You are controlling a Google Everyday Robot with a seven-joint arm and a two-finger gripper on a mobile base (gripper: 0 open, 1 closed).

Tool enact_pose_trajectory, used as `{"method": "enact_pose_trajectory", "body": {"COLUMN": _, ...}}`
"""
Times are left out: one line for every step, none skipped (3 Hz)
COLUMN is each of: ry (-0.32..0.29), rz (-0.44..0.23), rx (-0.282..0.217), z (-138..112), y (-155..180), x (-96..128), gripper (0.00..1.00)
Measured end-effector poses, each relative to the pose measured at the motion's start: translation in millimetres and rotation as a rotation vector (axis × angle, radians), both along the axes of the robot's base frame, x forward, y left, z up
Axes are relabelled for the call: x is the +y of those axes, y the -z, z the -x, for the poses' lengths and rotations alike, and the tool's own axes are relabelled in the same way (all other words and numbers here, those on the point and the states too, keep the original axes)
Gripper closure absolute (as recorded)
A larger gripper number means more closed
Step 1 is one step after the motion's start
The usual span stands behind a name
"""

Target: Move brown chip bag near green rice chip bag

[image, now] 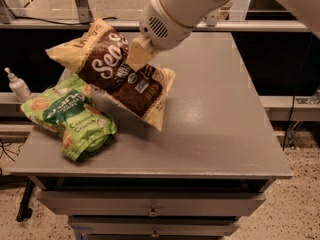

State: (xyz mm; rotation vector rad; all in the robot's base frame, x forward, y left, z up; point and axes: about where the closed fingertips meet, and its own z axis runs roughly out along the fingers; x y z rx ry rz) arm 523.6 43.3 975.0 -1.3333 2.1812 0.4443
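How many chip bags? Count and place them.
2. The brown chip bag hangs in the gripper above the table; the green rice chip bag lies at its left edge. Another may hide behind the brown chip bag.

A grey table (220, 129) with 2 drawers (100, 204) stands on speckled floor (300, 209), a pale ledge (280, 26) behind it.
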Motion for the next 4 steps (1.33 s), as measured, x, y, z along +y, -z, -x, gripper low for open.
{"method": "enact_pose_trajectory", "body": {"ry": 0.013, "rz": -0.004, "rx": 0.040, "z": -0.2, "y": 19.4, "x": 16.4, "gripper": 1.00}}
{"method": "enact_pose_trajectory", "body": {"ry": 0.005, "rz": -0.002, "rx": 0.073, "z": 4.8, "y": 41.9, "x": 33.6, "gripper": 1.00}}
{"method": "enact_pose_trajectory", "body": {"ry": 0.002, "rz": 0.008, "rx": 0.101, "z": 9.9, "y": 63.0, "x": 39.1, "gripper": 0.86}}
{"method": "enact_pose_trajectory", "body": {"ry": 0.009, "rz": 0.008, "rx": 0.116, "z": 12.7, "y": 75.4, "x": 39.9, "gripper": 0.62}}
